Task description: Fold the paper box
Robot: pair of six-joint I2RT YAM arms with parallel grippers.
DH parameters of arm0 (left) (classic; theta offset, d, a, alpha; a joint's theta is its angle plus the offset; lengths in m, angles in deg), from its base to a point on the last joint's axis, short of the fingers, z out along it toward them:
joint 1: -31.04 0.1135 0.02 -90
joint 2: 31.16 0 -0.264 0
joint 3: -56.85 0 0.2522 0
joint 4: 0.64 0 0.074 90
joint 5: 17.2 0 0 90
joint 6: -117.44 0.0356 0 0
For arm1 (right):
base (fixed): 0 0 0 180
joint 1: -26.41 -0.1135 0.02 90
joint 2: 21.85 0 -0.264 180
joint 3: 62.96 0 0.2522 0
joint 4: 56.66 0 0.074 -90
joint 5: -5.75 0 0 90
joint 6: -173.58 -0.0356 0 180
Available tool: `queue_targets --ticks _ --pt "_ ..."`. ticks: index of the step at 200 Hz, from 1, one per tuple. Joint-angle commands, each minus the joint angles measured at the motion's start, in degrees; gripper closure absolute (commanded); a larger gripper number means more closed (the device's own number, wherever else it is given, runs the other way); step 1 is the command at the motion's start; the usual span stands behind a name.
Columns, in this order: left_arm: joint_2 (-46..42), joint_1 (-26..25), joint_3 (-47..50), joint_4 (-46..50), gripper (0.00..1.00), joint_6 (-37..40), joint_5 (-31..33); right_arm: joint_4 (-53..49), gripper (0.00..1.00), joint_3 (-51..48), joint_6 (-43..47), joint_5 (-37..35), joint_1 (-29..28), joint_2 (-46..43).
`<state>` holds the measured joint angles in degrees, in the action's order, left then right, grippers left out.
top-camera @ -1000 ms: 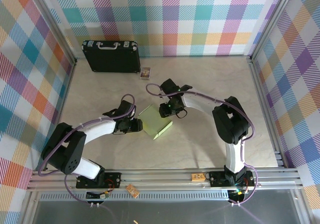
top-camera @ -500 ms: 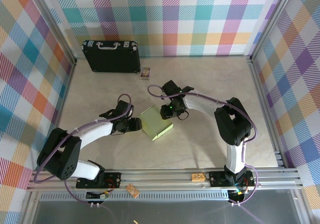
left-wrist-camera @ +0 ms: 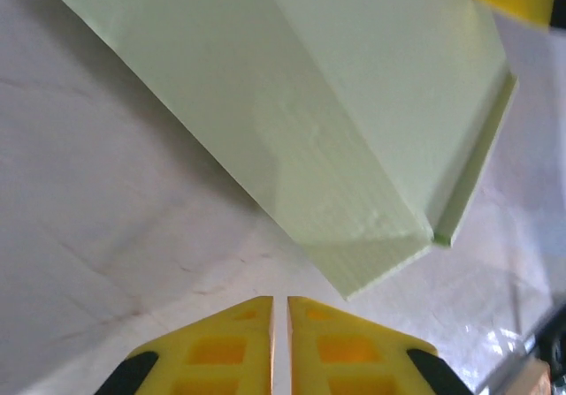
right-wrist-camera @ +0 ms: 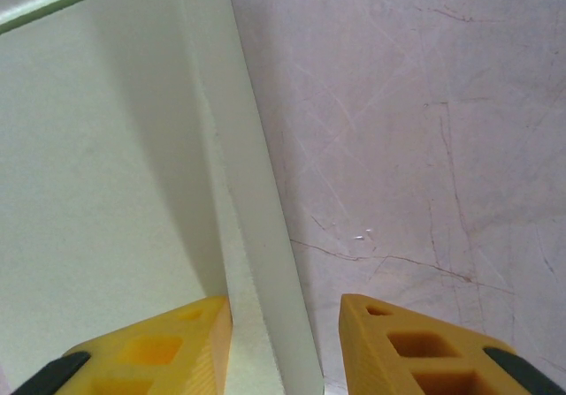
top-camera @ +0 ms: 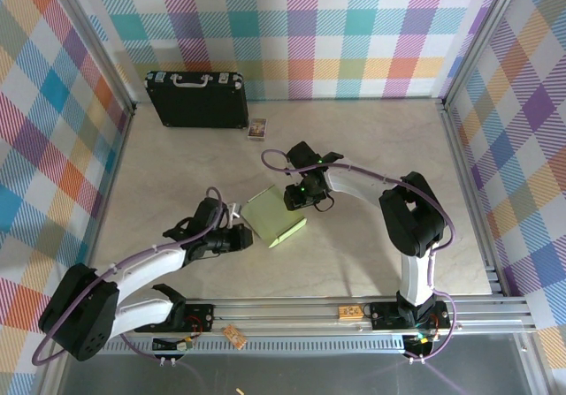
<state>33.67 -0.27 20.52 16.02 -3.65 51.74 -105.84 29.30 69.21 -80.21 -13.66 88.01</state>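
the left gripper (left-wrist-camera: 279, 320) has its two yellow fingers (left-wrist-camera: 217, 351) pressed together. only a hairline slit shows between them, with nothing in it. closed like that they make one blunt tip, which i judge suits nudging or pressing a panel rather than pinching it. they point at a low corner of the paper box (left-wrist-camera: 354, 139), just short of it, with a little bare table (left-wrist-camera: 106, 236) between.

the right gripper (right-wrist-camera: 285, 324) stands half open, its fingers astride one long edge of the box. one pad is over the broad pale-green face. the other is out over the table, with a strip of marbled top showing between it and the card. that reads as bracing the box in place more than clamping it, though i cannot tell whether the inner pad touches.

from above, the box lies mid-table between the two wrists. it is folded into a flat rectangular shape, with a narrow flap standing proud along one side that probably needs tucking in. at the back, a black briefcase (top-camera: 196, 102) and a small picture card (top-camera: 257, 128) sit well apart from the work.
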Motion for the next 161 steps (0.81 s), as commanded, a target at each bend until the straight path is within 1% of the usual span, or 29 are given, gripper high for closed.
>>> queue_targets --ticks 1,41,69,112,139,161 --pt "2.5 -2.1 1.5 -11.1 0.88 -3.4 -4.6 -3.1 0.63 -1.9 -0.6 -0.1 0.2 0.1" --pt "9.3 -4.9 1.6 -19.3 0.90 -5.6 -3.4 -3.1 0.63 -2.3 -0.7 -0.2 0.3 -0.1" --pt "13.5 -6.6 1.1 -22.3 0.90 -5.9 -3.4 -3.1 0.63 -2.3 -0.7 0.2 0.3 0.0" --pt "17.5 -7.0 2.1 -25.6 0.90 -6.3 -3.0 -2.8 0.63 -2.7 -1.2 0.7 0.3 0.4" --pt "19.7 -7.0 2.2 -27.3 0.88 -6.5 -1.3 -3.3 0.63 -2.7 -1.4 0.7 0.3 1.0" --pt "21.9 -7.0 3.1 -32.1 0.87 -7.8 -0.3 -3.3 0.63 -2.8 -1.8 1.3 0.3 1.3"
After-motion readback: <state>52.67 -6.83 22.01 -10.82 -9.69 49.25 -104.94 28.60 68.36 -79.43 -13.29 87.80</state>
